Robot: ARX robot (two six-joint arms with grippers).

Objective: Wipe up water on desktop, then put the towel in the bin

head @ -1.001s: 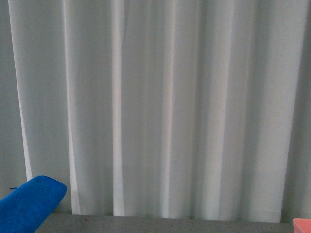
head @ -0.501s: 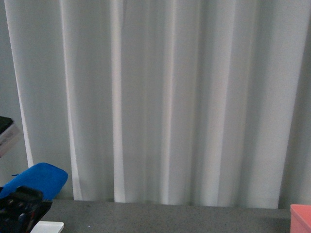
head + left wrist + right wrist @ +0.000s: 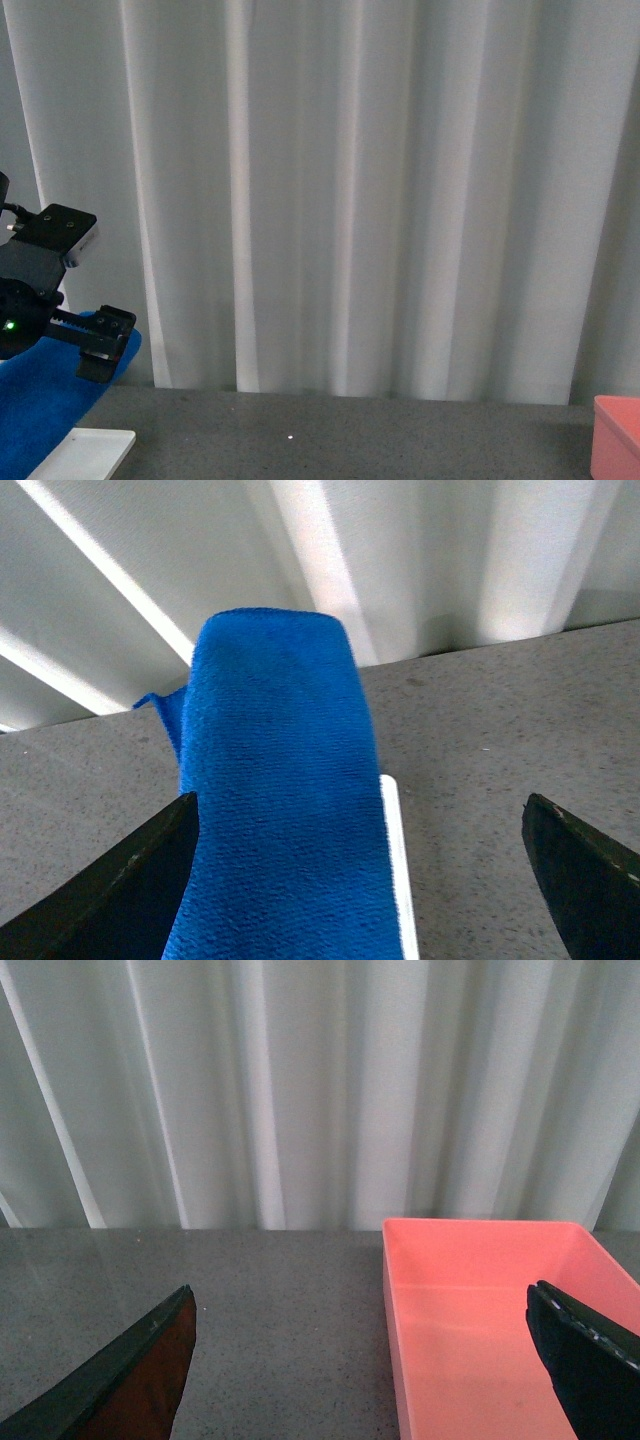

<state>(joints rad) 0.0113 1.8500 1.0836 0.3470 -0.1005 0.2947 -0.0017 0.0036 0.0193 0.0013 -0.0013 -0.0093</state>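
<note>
The blue towel [image 3: 40, 410] hangs draped over something at the far left, above a white tray [image 3: 85, 450]. My left gripper [image 3: 92, 345] hovers just above and in front of the towel, open and empty. In the left wrist view the towel [image 3: 270, 800] fills the space by the left finger [image 3: 120, 890], and the gripper [image 3: 360, 810] is wide open. The pink bin [image 3: 615, 435] stands at the far right on the dark grey desktop [image 3: 350, 435]. In the right wrist view the bin [image 3: 390, 1340] is empty, and my right gripper [image 3: 360, 1300] is open above its near wall. No water shows.
White curtains [image 3: 350, 200] hang along the desktop's far edge. The white tray's edge [image 3: 397, 870] shows beside the towel in the left wrist view. Bare speckled desktop [image 3: 250, 1310] lies beside the bin.
The front view has shifted downward, showing more desktop, tray and bin. My left gripper has come up into view at the left, in front of the towel.
</note>
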